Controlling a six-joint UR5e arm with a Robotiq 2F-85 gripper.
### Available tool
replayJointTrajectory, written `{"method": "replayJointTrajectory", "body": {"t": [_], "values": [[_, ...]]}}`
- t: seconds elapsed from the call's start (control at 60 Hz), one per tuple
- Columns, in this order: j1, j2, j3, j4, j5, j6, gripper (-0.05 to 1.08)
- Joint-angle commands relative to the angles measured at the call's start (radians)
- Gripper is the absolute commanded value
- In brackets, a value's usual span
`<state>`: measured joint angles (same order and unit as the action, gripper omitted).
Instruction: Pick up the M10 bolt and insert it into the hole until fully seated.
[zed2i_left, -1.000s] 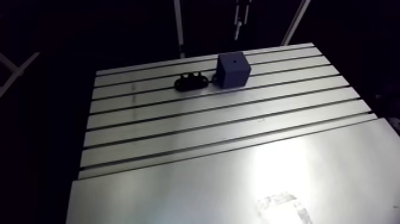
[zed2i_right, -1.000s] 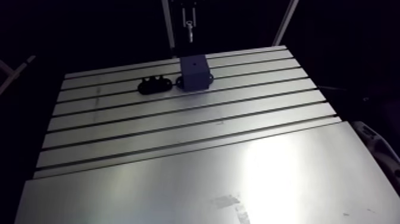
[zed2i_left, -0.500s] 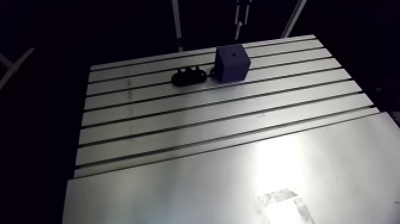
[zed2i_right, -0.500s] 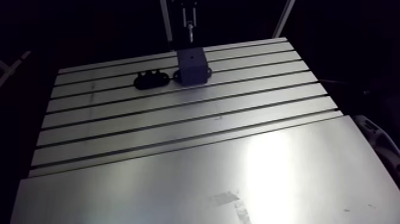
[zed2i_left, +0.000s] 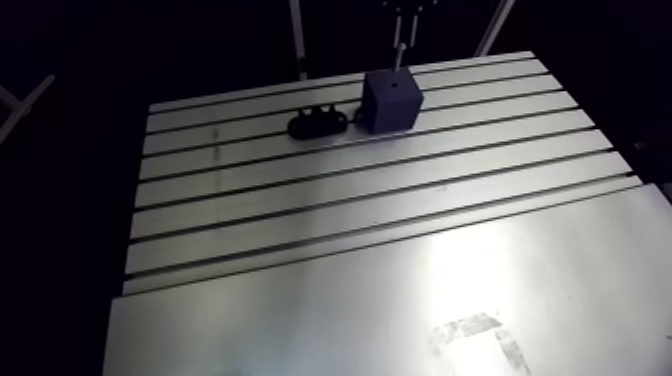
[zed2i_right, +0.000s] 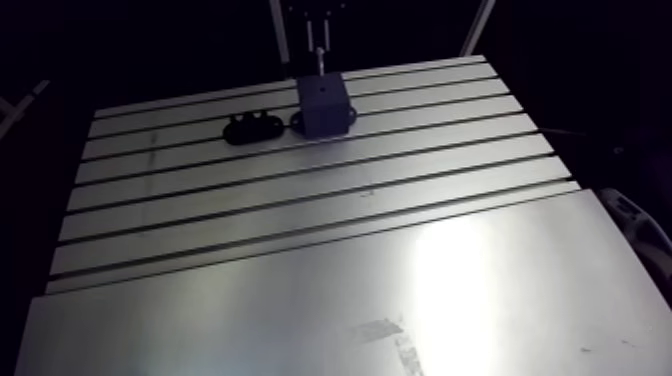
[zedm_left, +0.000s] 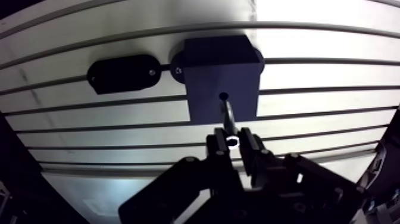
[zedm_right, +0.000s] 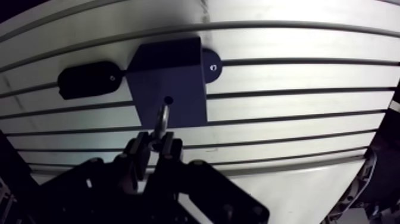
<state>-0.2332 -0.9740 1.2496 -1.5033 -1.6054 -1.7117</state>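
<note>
As the gripper (zedm_left: 233, 142) has come down since the earlier arm views, the M10 bolt (zedm_left: 229, 116), clamped between its two fingers, now hangs just above the dark blue block (zedm_left: 205, 65), with its tip aimed at the hole (zedm_left: 224, 96) in the top face. Whether the tip has entered yet, I cannot tell. A black holder (zedm_left: 122, 73) lies just beside the block on the slotted table (zedm_left: 327, 77). Insertion looks about to begin, leaving a straight push until the head seats.

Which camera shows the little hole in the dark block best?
The wrist view. It looks down on the block, so the hole shows as a clear dark dot, right ahead of the bolt in the gripper. In the arm view the block is small and far, its hole hard to see.
</note>
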Motion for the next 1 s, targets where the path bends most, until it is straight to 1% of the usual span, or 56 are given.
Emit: {"method": "replayJointTrajectory", "body": {"t": [0.017,0.433,1.0], "values": [[0.000,0.004,0.003,-0.002,-0.001,0.001,1.08],[0.000,0.022,0.000,-0.002,-0.003,0.001,1.08],[0.005,0.022,0.001,-0.001,-0.004,0.001,1.08]]}}
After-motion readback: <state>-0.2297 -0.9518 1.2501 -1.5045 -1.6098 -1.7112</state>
